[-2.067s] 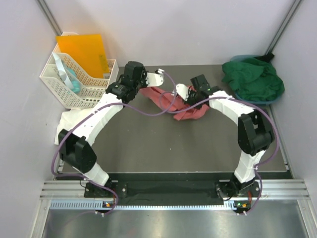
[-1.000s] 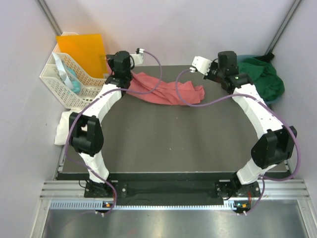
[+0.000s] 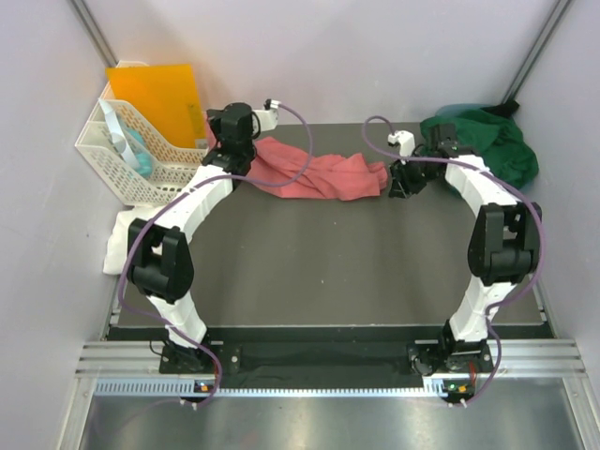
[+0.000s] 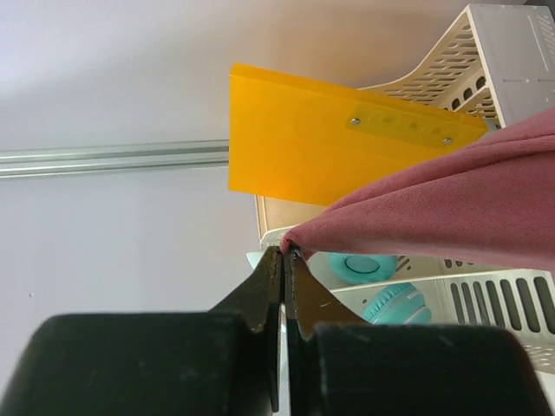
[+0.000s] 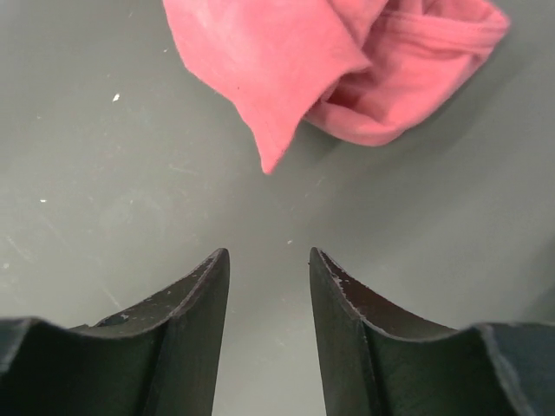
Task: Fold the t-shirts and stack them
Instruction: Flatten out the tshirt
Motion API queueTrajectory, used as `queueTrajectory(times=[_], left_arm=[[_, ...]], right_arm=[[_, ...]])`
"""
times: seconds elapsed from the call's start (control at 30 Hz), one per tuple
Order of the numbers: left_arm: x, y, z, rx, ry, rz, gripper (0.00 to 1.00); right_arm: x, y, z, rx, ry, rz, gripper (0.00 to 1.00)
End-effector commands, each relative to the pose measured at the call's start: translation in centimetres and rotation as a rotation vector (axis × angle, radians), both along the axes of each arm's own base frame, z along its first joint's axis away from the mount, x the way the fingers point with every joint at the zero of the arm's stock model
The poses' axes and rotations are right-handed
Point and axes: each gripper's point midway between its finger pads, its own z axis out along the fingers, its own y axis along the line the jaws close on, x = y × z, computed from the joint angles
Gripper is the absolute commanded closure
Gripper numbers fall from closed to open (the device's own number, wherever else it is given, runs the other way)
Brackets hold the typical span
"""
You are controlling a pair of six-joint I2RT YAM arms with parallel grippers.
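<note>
Left gripper [image 4: 286, 251]: we see its jaws pressed together on a pinched corner of the salmon-pink shirt [image 3: 323, 175], held up off the table [image 3: 319, 272] close to the basket [image 3: 108, 155].
Right gripper [image 5: 269, 253]: fingers spread apart with nothing between them, pointing down at bare table just short of the shirt's right end.
Salmon-pink shirt: crumpled in a long strip across the far part of the table; a purple cable crosses it, and we cannot find a neck label.
Dark green shirt [image 3: 483, 150]: bunched in the far right corner, its left edge behind the right arm.
White shirt [image 3: 127, 234]: only a scrap shows at the table's left edge, partly under the left arm.
Orange folder [image 3: 155, 94]: at the basket's far side; we cannot tell whether it stands inside.
</note>
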Motion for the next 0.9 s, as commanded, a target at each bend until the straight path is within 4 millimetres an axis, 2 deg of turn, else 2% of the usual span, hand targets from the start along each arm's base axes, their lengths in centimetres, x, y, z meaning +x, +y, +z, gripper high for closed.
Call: queueTrajectory(times=[0.0,0.07,0.4,0.67,0.87], left_arm=[[-1.4,0.2,3.3,-0.011,-0.071,0.011,1.00],[-1.3,0.1,3.2,-0.005,-0.068,0.014,1.00],[-1.4,-0.4,3.0,0.009,-0.055,0.006,1.00],[-1.4,-0.4,2.8,0.013,-0.049,0.006,1.00],[-1.3,-0.5,2.7,0.016,-0.049,-0.001,1.00]], right_arm=[[0.5,2.5,1.3,0.152,0.031,0.042,0.59],[0.7,3.0,1.4,0.179,0.049,0.057,0.59],[2.8,3.8,-1.0,0.195,0.070,0.033,0.60],[4.2,4.6,-1.3,0.189,0.041,0.038,0.62],[4.6,6.1,-1.4,0.181,0.034,0.057,0.72]])
